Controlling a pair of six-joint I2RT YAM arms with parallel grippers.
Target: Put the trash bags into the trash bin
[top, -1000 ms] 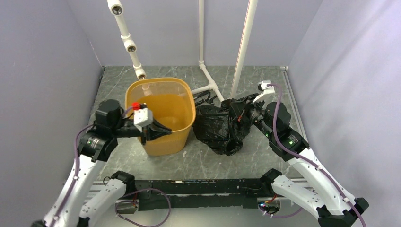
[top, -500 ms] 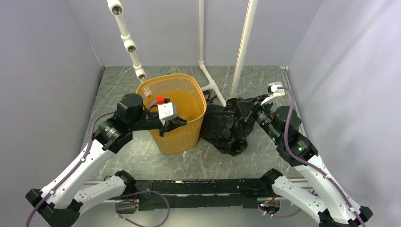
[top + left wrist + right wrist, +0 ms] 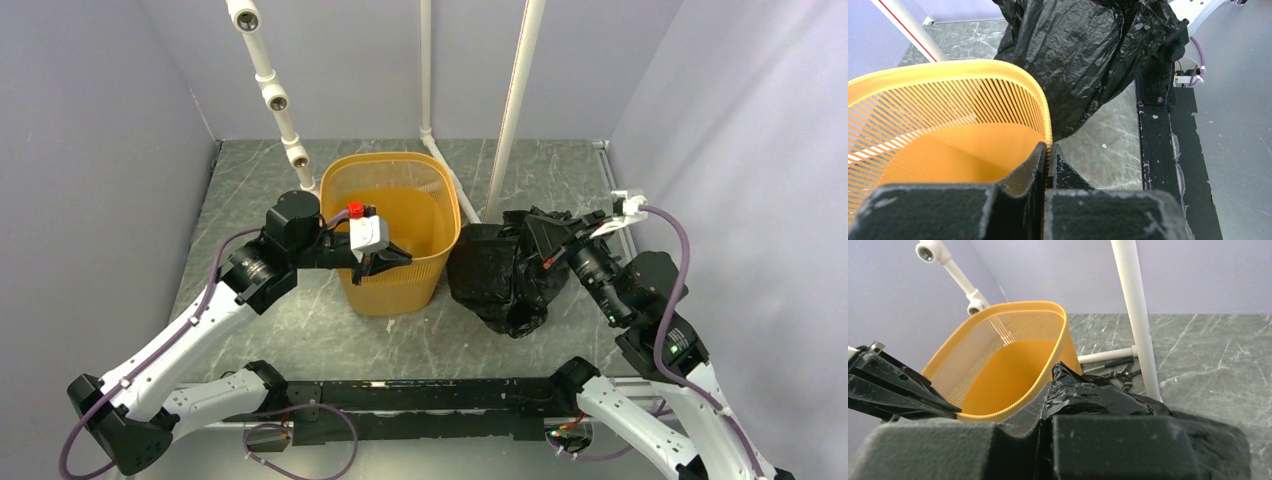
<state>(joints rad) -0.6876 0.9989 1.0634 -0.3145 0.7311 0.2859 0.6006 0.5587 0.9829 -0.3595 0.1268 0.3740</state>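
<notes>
Seen from above, the trash bin stands at the middle of the grey marbled table, its mouth open upward. The left gripper sits at the 6 o'clock point of the bin's rim. In the left wrist view its jaws are clenched on that yellow rim, one inside and one outside the slatted wall. The trash bag, black and crumpled, hangs from the right gripper at the bin's 3 o'clock, just beside its wall and outside it. The right gripper is at the bag's 2 o'clock, its jaws pinched tight on a fold of the black plastic. A white pipe rises at the bin's 1 o'clock.
</notes>
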